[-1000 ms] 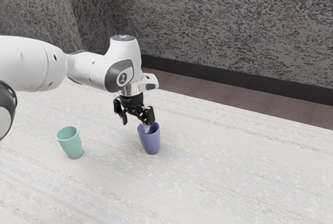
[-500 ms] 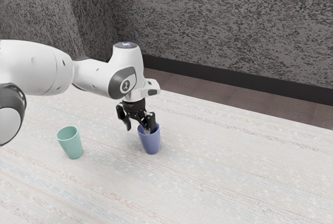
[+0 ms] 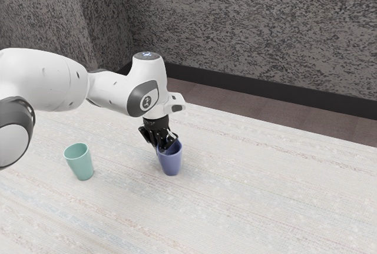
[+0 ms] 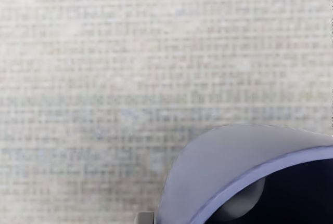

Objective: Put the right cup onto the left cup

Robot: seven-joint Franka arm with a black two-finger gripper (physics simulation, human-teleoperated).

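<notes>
My gripper [image 3: 162, 147] is low at the blue-purple cup [image 3: 171, 160], its fingers close together and shut on the cup's near-left wall in the exterior view. That cup stands upright on the table. In the wrist view, the gripper [image 4: 190, 215] has a grey fingertip [image 4: 144, 218] against the outside of the purple cup [image 4: 229, 148]; a pale blurred shape is visible inside the dark opening. The green cup [image 3: 80, 162] stands upright and apart, toward the exterior view's left, with its mouth up.
The pale woven-patterned table [image 3: 253, 195] extends around both cups. Beyond its far edge are a brown floor strip and a speckled grey wall [image 3: 253, 30]. The arm reaches in from the exterior view's left, above the table on the green cup's far side.
My hand has lowered and moved slightly toward the exterior view's right. The fingers, spread apart earlier, have come together at the purple cup's wall. The green cup has stayed put.
</notes>
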